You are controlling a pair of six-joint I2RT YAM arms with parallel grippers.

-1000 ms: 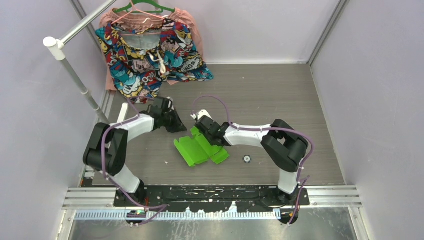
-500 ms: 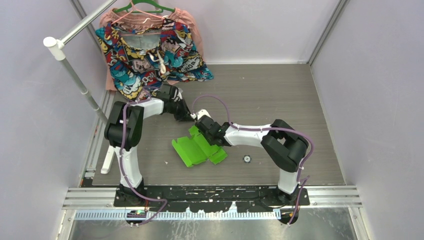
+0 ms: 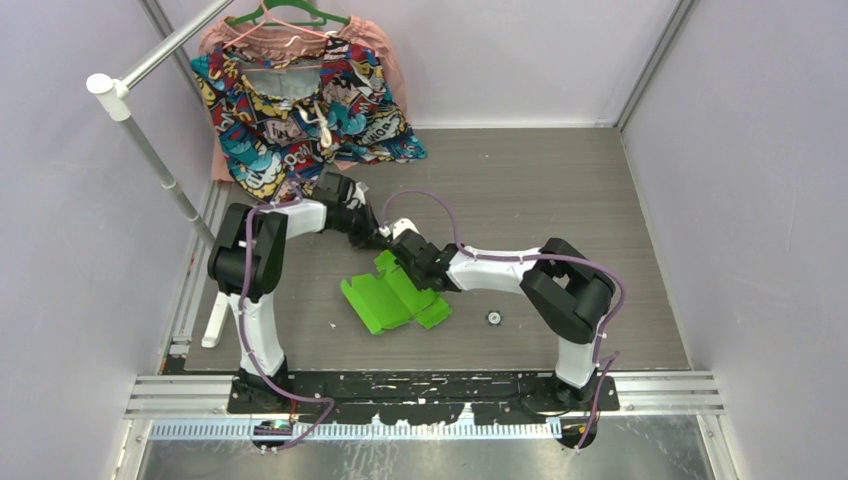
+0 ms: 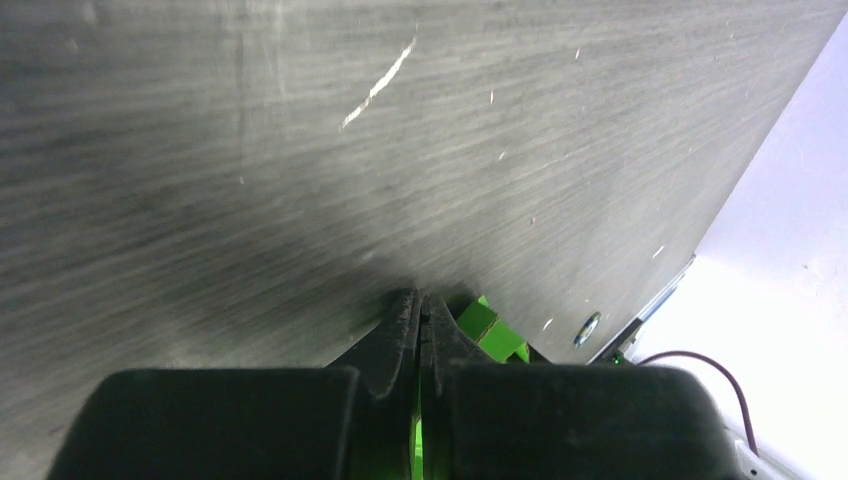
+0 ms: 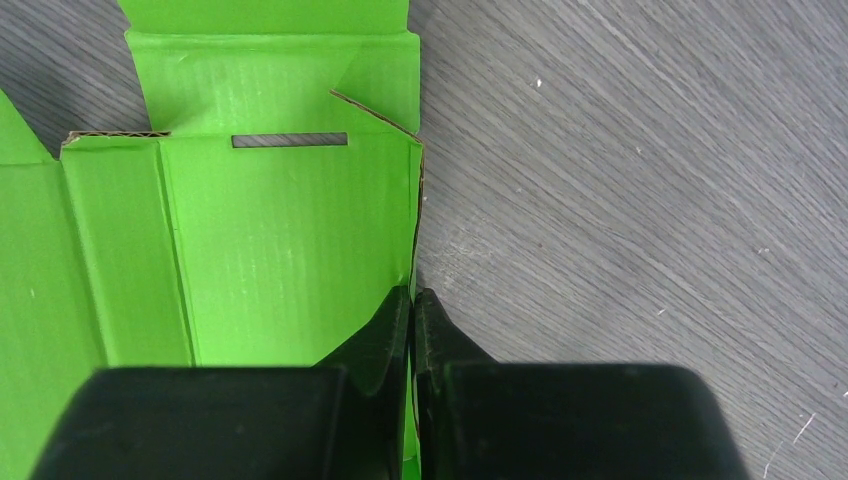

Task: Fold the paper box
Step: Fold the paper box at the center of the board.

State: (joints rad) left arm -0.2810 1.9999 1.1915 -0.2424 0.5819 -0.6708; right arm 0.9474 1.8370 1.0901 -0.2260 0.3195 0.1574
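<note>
One slot (image 5: 290,140) in the paper box (image 5: 250,230) — right wrist only (overhead misses it).

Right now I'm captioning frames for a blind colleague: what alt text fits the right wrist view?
The right gripper, two black fingers pressed together, pinches the right edge of an unfolded green paper box with fold creases and a narrow slot. Grey wood-grain table fills the right side.
</note>
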